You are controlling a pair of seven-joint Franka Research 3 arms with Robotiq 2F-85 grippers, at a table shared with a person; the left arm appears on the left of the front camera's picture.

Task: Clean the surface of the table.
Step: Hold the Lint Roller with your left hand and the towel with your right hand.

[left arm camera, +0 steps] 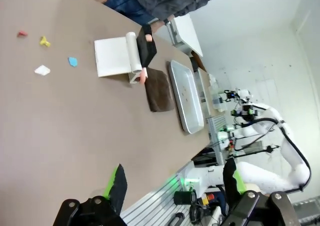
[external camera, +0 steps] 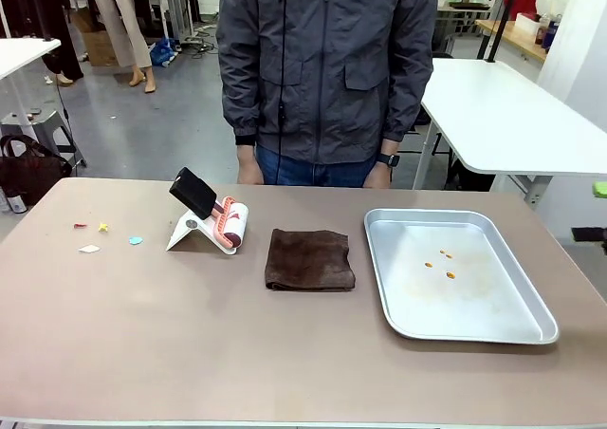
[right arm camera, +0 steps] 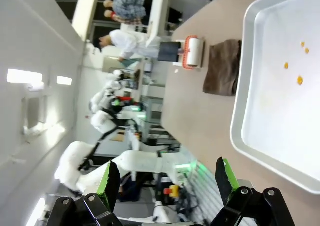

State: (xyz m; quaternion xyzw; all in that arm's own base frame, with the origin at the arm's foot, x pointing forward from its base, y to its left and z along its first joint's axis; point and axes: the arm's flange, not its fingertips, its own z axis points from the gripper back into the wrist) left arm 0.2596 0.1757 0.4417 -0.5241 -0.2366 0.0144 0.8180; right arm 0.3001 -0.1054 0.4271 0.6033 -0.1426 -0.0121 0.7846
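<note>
A large rectangular brownish-tan table (external camera: 285,353) with a thin pale edge. Near its left end lie four small scraps, close together: a red scrap (external camera: 80,226), a yellow scrap (external camera: 102,227), a blue scrap (external camera: 136,240) and a white scrap (external camera: 89,249). Right of them rests a white lint roller with a black handle (external camera: 213,222). A folded dark brown cloth (external camera: 309,259) lies at the middle. A shallow silver metal tray (external camera: 474,301) sits to the right, apart from the cloth.

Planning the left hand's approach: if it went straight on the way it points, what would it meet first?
The left hand would probably meet bare table first, short of the lint roller; depth unclear.
</note>
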